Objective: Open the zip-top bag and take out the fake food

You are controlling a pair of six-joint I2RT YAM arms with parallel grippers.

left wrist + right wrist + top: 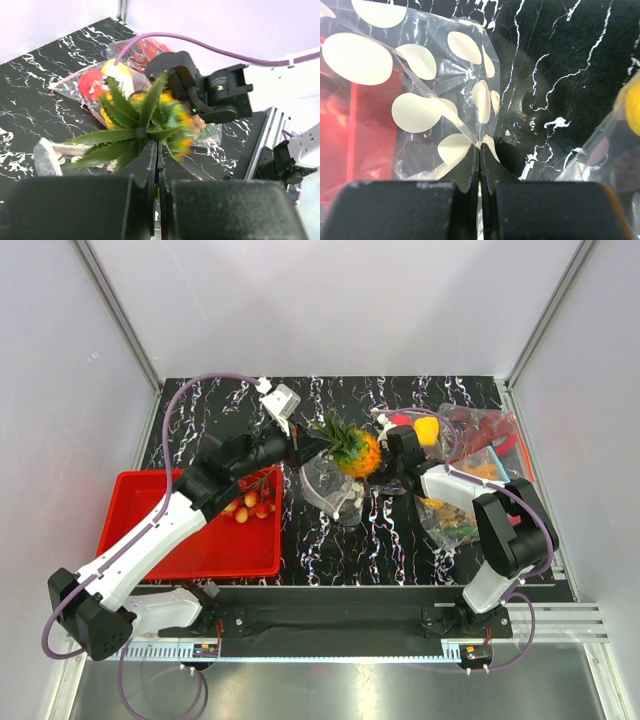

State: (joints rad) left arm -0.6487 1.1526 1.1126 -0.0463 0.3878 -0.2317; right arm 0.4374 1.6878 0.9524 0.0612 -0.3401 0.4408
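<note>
The zip-top bag (328, 490) is clear with white round dots and hangs just above the mat at centre. My right gripper (376, 480) is shut on its edge; in the right wrist view the fingers (481, 150) pinch the dotted film (420, 105). My left gripper (299, 446) is shut on the green leafy top of the orange bumpy fruit (358, 452) and holds it above the bag. In the left wrist view the jaws (157, 152) clamp the leaves (135, 127). The cherries (251, 504) lie in the red tray (190, 550). No dark round fruit shows.
Other clear bags lie at the back right: one with red and yellow balls (420, 427), one with red peppers (492, 428), one with a blue strip (482, 466), and one nearer (450, 522). White walls and metal posts enclose the black marbled mat (400, 550).
</note>
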